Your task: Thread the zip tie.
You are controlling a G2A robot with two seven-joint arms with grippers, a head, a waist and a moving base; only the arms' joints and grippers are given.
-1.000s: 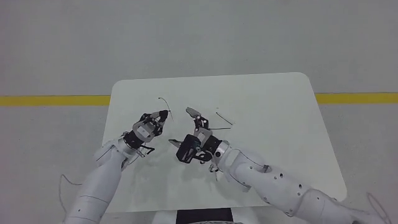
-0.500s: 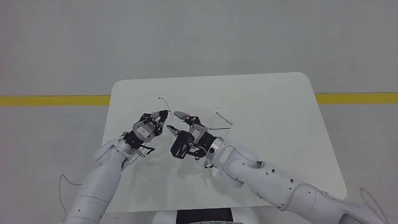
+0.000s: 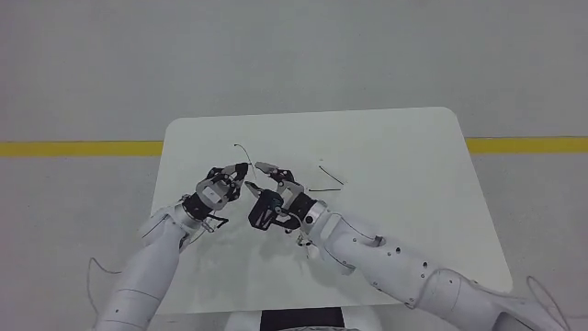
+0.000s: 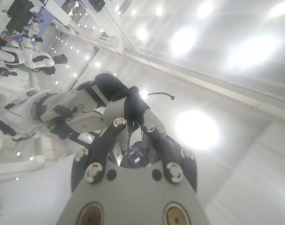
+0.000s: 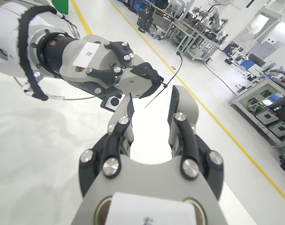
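My left gripper [image 3: 236, 182] is shut on a thin black zip tie [image 3: 243, 154] above the left part of the white table [image 3: 404, 147]. In the right wrist view the left gripper [image 5: 156, 80] pinches the zip tie [image 5: 174, 73] near its middle; the thin tail points down toward me and the other end rises in a curve. My right gripper [image 5: 151, 104] is open, its two fingers on either side of the tail, close but not touching. In the left wrist view the zip tie [image 4: 160, 93] curves out beyond the left gripper [image 4: 133, 101].
Two spare black zip ties [image 3: 329, 176] lie on the table right of the grippers. The far and right parts of the table are bare. A yellow floor line [image 3: 83, 148] runs behind the table.
My right gripper has moved left, closing in on the left gripper and the tie's tail. It has partly closed. The left arm has held still.
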